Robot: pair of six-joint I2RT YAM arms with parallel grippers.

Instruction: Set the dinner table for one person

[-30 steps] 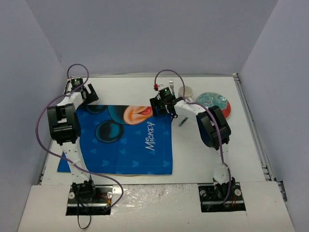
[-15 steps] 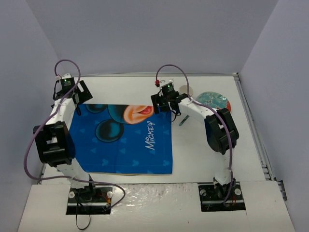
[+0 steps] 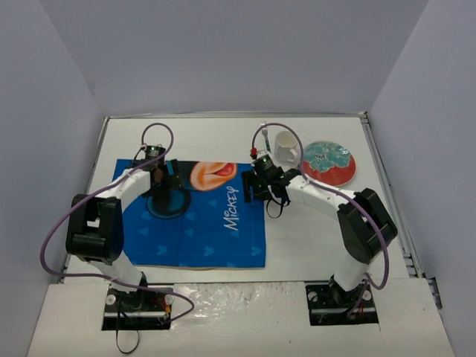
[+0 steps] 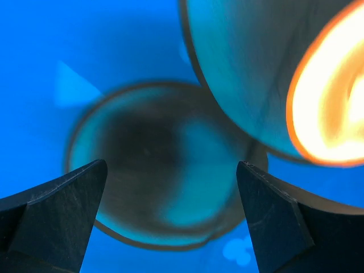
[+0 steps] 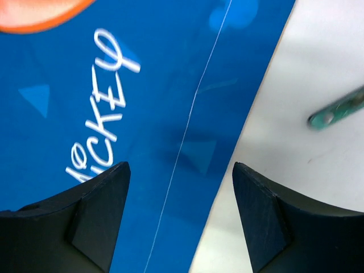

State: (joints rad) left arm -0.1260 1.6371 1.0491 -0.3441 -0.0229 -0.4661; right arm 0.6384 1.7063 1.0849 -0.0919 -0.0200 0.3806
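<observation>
The white dinner table (image 3: 312, 238) carries a blue Mickey Mouse placemat (image 3: 193, 223) on its left half. A white mug (image 3: 285, 146) and a red-rimmed plate with a teal picture (image 3: 329, 162) stand at the back right. My left gripper (image 3: 167, 184) is open and empty, low over the placemat's dark round print (image 4: 165, 170). My right gripper (image 3: 258, 190) is open and empty over the placemat's right edge (image 5: 227, 165). A green utensil handle (image 5: 338, 108) lies on the white table just right of it.
Grey walls close the table in at the back and both sides. A metal rim (image 3: 387, 178) runs along the right edge. The arm bases stand at the near edge.
My left gripper swung from the table's far-left corner right and nearer, onto the placemat. My right gripper moved nearer along the placemat's right edge, uncovering the mug.
</observation>
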